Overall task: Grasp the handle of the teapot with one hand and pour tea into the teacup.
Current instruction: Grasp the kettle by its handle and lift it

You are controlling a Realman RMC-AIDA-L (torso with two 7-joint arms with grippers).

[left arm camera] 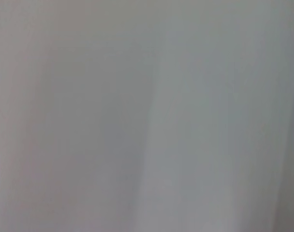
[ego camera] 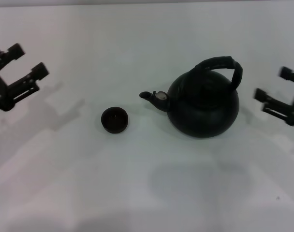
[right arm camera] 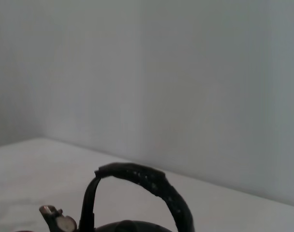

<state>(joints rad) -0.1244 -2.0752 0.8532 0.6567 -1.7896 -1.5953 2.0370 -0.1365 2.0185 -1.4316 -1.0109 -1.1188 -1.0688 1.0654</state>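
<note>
Nearest, the teacup (ego camera: 114, 120) is set on the white surface (ego camera: 147, 193), left of the teapot (ego camera: 203, 107), faced by its spout. Heavy and rigid, the teapot is best taken by the ribbed handle (ego camera: 219, 65). Both the right hand (ego camera: 271, 96), beside it, and the left hand (ego camera: 28, 64), beyond the teacup, are held released.
</note>
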